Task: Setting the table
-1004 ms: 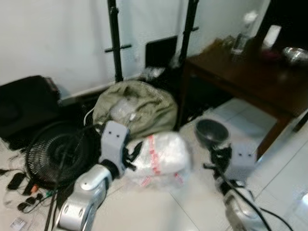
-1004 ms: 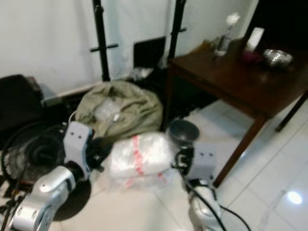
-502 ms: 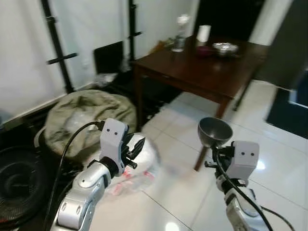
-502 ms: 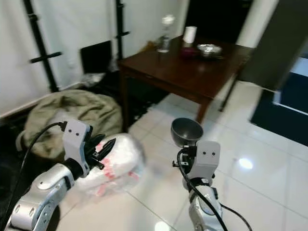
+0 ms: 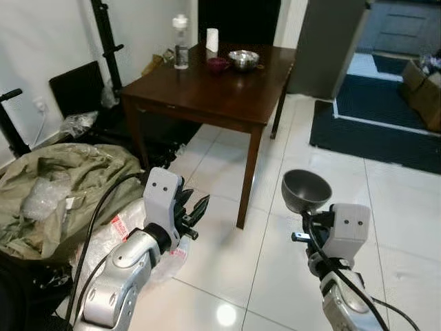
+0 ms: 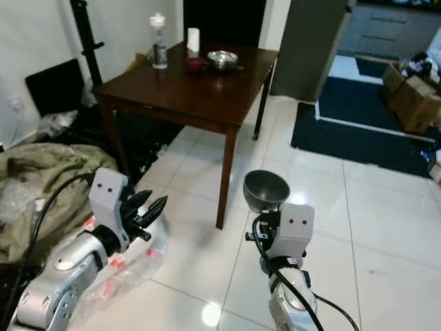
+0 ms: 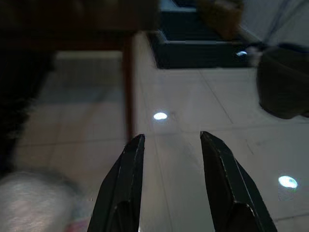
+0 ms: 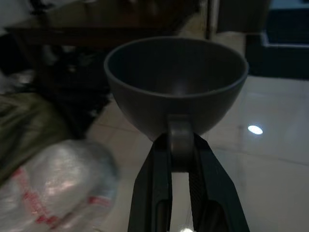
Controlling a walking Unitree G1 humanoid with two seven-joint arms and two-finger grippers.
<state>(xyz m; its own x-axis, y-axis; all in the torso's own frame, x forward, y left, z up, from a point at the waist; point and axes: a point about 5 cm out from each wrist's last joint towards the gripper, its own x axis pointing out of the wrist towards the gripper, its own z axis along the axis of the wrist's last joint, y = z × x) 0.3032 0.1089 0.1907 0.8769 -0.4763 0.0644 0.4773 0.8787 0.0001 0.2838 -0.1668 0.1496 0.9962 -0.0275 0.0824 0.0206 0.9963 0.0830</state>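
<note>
In the eye views my camera is turning since a second ago, so the wooden table (image 5: 227, 89) is now coming ahead of me, while in the wrist views my right gripper (image 8: 181, 145) is clamping the grey bowl (image 8: 176, 82) by its handle and my left gripper (image 7: 169, 145) is hanging open, holding nothing.

Both arms are clad in rounded silver shells. Each wrist carries a pale grey, box-shaped housing with two small dark screw holes on its face. A black cable runs in a loop along the left arm; another runs down the right arm. The left gripper (image 5: 189, 212) and right gripper (image 8: 179, 145) each have two long, tapering black fingers.
</note>
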